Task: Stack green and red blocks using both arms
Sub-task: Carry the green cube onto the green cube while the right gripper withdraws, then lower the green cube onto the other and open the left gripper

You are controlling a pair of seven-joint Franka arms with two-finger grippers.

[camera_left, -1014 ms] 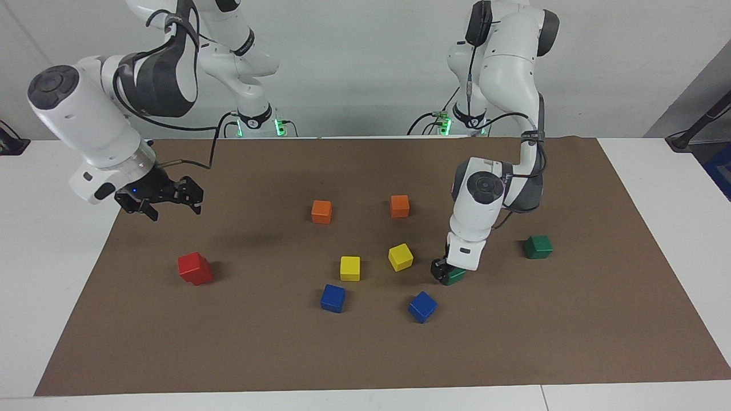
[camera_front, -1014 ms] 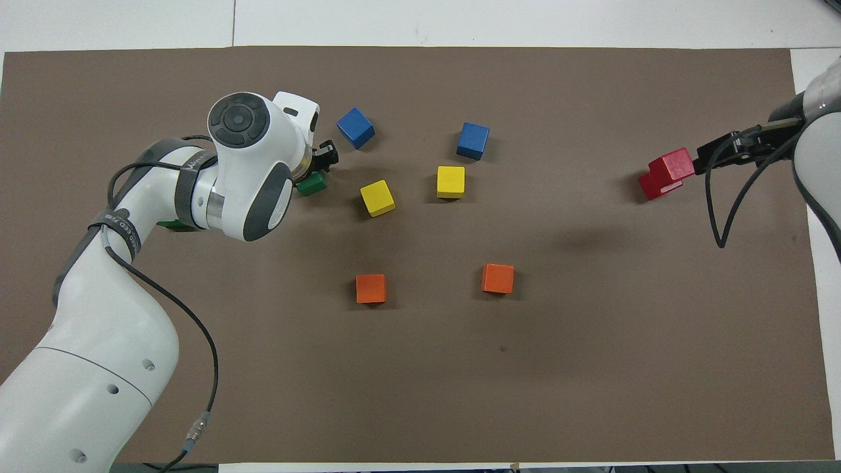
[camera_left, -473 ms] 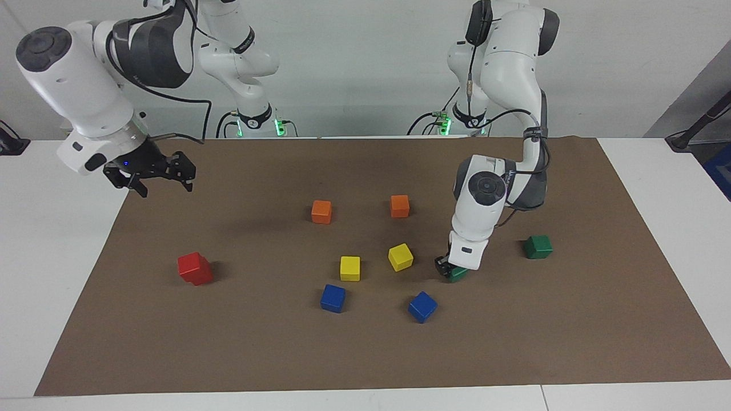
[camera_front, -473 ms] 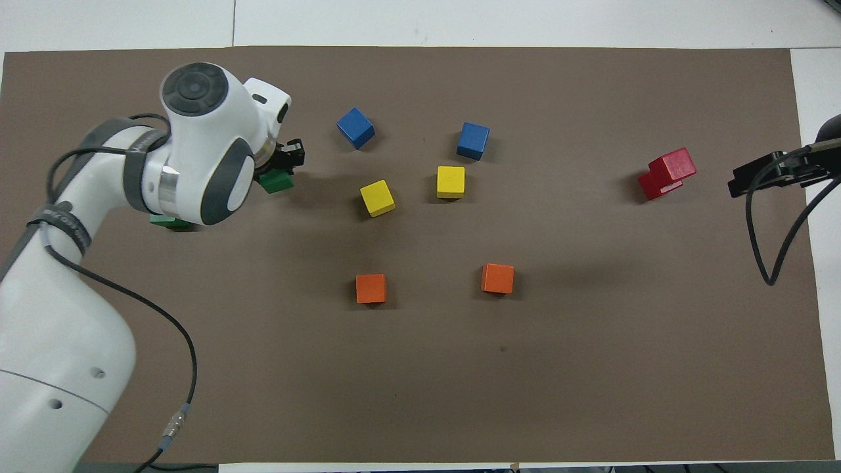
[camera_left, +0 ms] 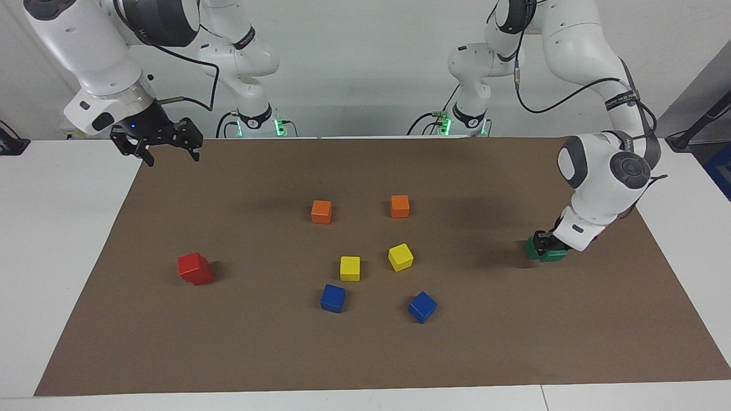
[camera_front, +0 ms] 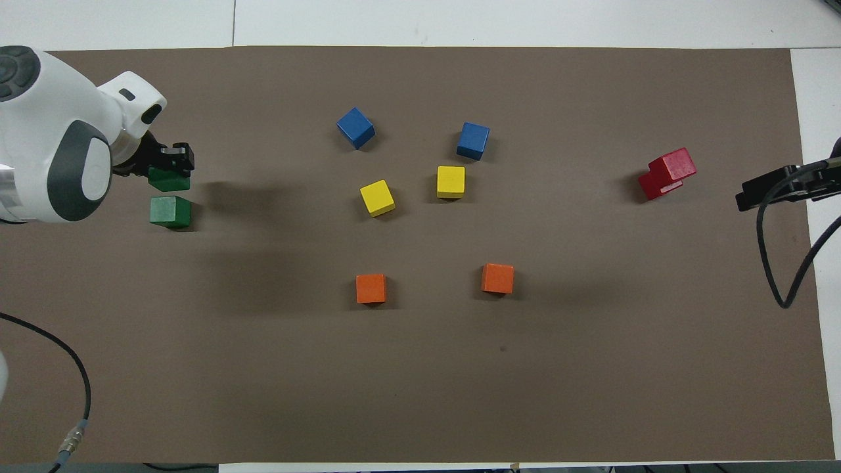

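Now carried from beside the yellow wooden cubes [camera_left: 400, 257] to just over the resting dark green wooden cube [camera_front: 169, 211]: second green cube [camera_front: 168, 179] clamped in left tool [camera_left: 545, 244], ready for stacking; right tool [camera_left: 157, 141] spread open, withdrawn from the finished red pair [camera_left: 195, 268].

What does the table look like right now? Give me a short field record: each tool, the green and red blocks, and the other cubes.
left tool: shut on the carried green block, over the resting green block
right tool: open, raised over the mat's edge at the right arm's end, waiting
green stack: not yet set down
red blocks: already stacked, the upper one off-centre on the lower
other cubes: two orange, two yellow, two blue, all single on the brown mat
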